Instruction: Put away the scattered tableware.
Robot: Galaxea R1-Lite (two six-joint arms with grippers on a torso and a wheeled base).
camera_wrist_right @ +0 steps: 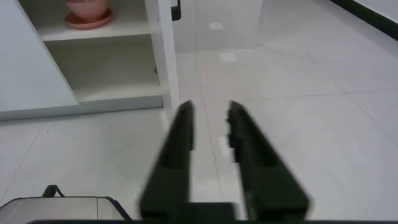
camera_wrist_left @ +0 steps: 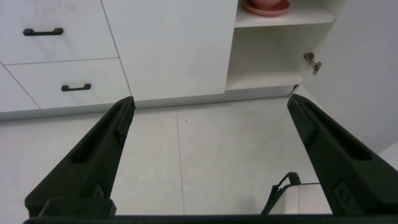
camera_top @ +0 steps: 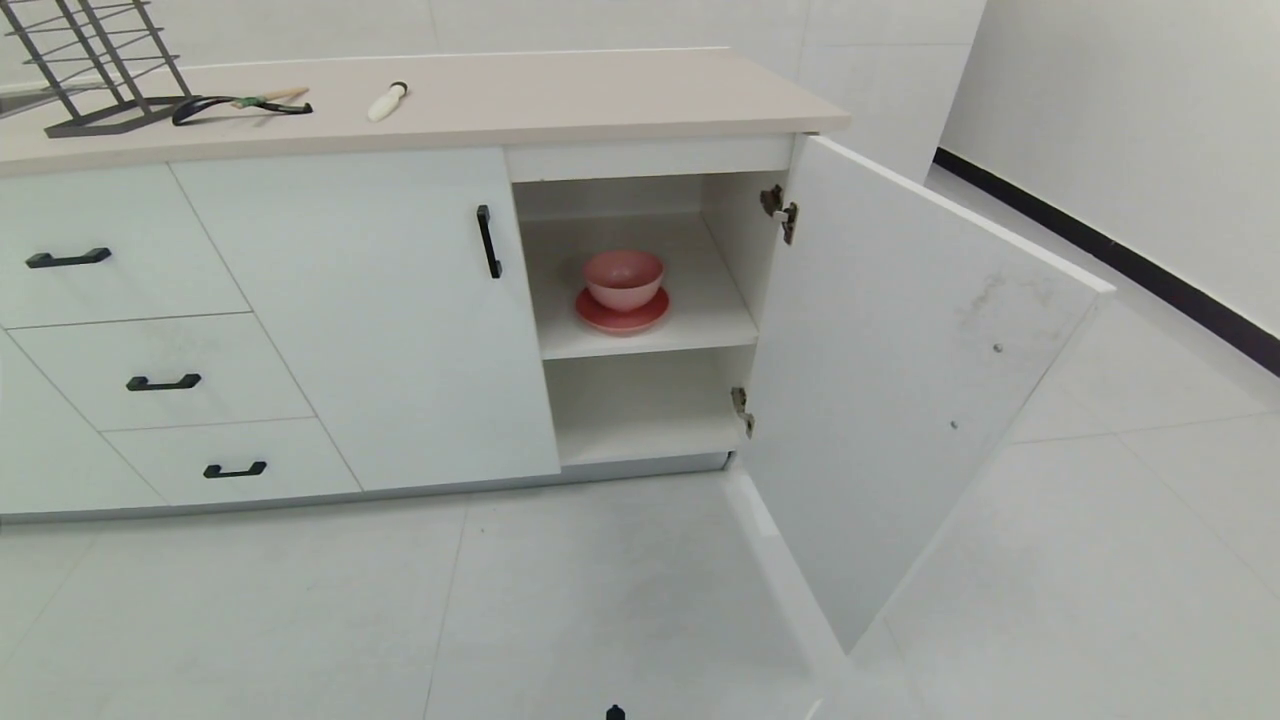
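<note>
From the head view, note the pink bowl [camera_top: 623, 278] sitting upright on the red plate [camera_top: 604, 318], both on the upper shelf [camera_top: 705, 318] of the cupboard, with the cupboard door [camera_top: 900, 380] standing wide open. Judge that pair as stowed and treat shutting the door as the likely step in hand, while allowing for the white-handled utensil [camera_top: 387, 102] and the brush [camera_top: 245, 102] on the countertop [camera_top: 600, 90], beside the wire rack [camera_top: 100, 70], as possibly scattered too. To shut it well, come round to the door's hidden outer face, press near the free edge far from the hinges, follow the arc rather than shoving straight, and ease off before the frame so as not to rattle the crockery. From the left wrist view, see the left gripper [camera_wrist_left: 209, 102] spread wide and empty above the floor tiles, facing the drawers. Keep it back from the door's path. From the right wrist view, see the right gripper [camera_wrist_right: 208, 115] with fingers drawn almost together and nothing clamped, pointed toward the floor tiles beside the cupboard. Prefer this arm as a blunt pusher, well clear of the hinge gap.
</note>
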